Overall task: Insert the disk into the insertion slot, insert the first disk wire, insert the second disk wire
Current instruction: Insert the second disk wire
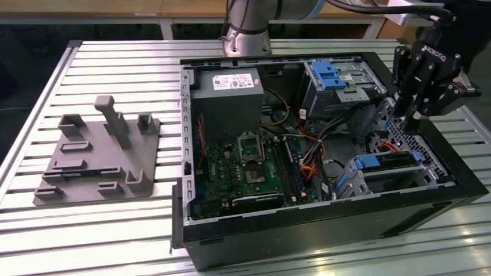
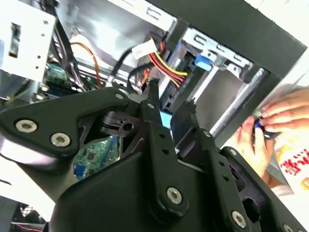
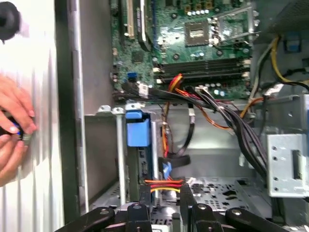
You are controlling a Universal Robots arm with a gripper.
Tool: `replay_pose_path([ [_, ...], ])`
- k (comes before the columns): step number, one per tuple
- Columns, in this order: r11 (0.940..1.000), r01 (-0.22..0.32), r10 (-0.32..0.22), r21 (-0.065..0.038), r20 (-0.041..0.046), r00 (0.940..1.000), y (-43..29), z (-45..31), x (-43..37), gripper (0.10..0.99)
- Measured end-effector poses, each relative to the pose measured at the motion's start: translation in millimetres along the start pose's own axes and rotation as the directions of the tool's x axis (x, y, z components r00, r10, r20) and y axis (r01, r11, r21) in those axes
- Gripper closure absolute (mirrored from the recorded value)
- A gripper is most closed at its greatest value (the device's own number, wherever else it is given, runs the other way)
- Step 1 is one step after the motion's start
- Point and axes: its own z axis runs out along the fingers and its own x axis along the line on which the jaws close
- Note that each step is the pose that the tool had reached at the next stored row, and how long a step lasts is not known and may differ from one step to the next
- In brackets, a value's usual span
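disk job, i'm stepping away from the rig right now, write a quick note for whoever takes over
Gripper: hangs over the end of the case at the exterior view's right, near the insertion slot; grip state unclear.
Disk: in the slot, blue carrier showing.
Wire bundle, red, yellow and black: beside the gripper in the first wrist view.
Done: disk insertion, it seems. Left: both wires; plugged or not cannot be told.
A person's hand is just outside the case.

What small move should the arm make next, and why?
Probably wait a moment: a person's hand works just outside the computer case, close to where the part-open gripper hovers over the end of the case, beside the disk in the insertion slot.
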Motion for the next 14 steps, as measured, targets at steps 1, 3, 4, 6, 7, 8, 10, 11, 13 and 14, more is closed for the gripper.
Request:
replay_pose_path([
  [1, 1.0000, 0.002, -0.002, -0.001, -0.0080, 1.0000, 1.1, 0.3, -0.1, 0.710],
  [3, 1.0000, 0.006, -0.006, -0.001, -0.0179, 0.9998, 4.0, 1.6, -0.6, 0.710],
  [4, 1.0000, 0.008, -0.008, 0.000, -0.0214, 0.9997, 5.6, 2.2, -0.9, 0.710],
  [6, 0.9999, 0.014, -0.014, 0.001, -0.0293, 0.9995, 9.4, 3.7, -1.5, 0.710],
  [7, 0.9999, 0.017, -0.017, 0.001, -0.0315, 0.9994, 10.9, 4.5, -1.9, 0.710],
  [8, 0.9998, 0.020, -0.020, 0.002, -0.0322, 0.9993, 12.5, 5.4, -2.5, 0.710],
  [10, 0.9997, 0.025, -0.025, 0.003, -0.0329, 0.9991, 15.5, 7.1, -3.9, 0.710],
  [11, 0.9996, 0.028, -0.028, 0.003, -0.0339, 0.9990, 16.8, 7.9, -4.7, 0.710],
  [13, 0.9993, 0.036, -0.036, 0.005, -0.0374, 0.9987, 18.9, 9.1, -6.3, 0.710],
  [14, 0.9992, 0.040, -0.040, 0.006, -0.0386, 0.9984, 19.5, 9.8, -7.4, 0.710],
])
